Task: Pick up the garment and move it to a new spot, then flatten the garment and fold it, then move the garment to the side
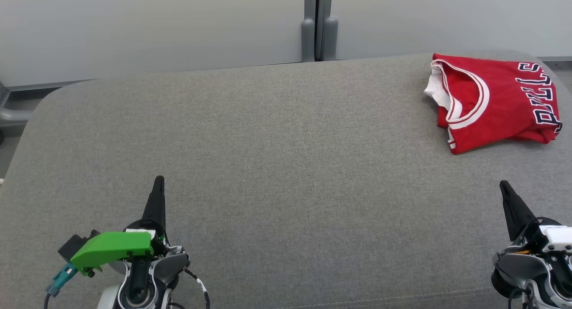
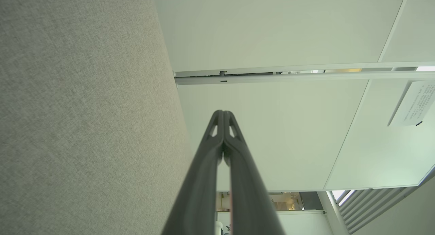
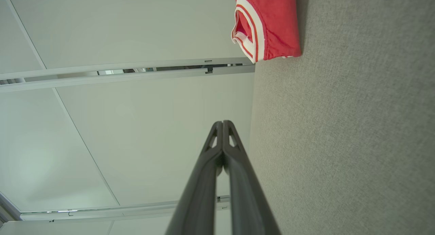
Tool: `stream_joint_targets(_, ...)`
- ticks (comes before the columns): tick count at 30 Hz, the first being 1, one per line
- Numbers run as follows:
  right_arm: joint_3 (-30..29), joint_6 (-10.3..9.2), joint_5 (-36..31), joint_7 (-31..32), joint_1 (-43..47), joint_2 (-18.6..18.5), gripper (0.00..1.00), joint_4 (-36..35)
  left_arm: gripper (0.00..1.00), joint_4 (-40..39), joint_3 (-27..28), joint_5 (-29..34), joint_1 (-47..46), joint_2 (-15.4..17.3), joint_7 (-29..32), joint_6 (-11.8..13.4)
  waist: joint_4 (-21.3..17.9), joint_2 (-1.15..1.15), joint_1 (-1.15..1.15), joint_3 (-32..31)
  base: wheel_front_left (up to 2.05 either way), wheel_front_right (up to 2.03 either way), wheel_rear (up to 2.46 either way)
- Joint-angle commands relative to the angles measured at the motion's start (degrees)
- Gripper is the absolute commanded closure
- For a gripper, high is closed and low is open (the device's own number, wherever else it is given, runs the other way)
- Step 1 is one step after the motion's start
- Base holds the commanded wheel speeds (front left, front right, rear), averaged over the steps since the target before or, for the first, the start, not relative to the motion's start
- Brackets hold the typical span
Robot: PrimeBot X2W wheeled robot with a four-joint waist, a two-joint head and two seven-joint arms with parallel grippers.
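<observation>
Where the left gripper [image 1: 158, 181] rests: over the near left part of the grey cushion [image 1: 268, 175], fingers pressed together, holding nothing.
Right gripper [image 1: 504, 185]: over the cushion's near right part, likewise closed and empty, well apart from the red jersey [image 1: 496, 103].
Red jersey: folded, lying at the cushion's far right corner, white-trimmed neckline turned toward the cushion's middle.
Handling: it looks light, soft and limp, probably a little slippery; the layers may slide open.
Where to hold: I think the folded near edge, pinching all layers together, one gripper toward each end.
</observation>
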Motion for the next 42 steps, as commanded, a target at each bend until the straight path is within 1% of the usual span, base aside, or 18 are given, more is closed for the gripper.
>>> stream_joint_targets(1, -0.12, 0.04, 0.09, 0.14, -0.55, -0.27, 1.0, -0.23, 1.0, -0.22, 0.14, -0.3, -0.72, 0.01, 0.25, -0.32, 0.0, 0.0, 0.0, 0.0, 0.0, 0.0, 0.0)
stream_joint_targets(42, -0.19, 0.04, -0.01, 0.21, -0.57, -0.21, 1.0, -0.22, 1.0, -0.17, 0.13, -0.3, -0.73, 0.01, 0.24, -0.36, 0.0, 0.0, 0.0, 0.0, 0.0, 0.0, 0.0)
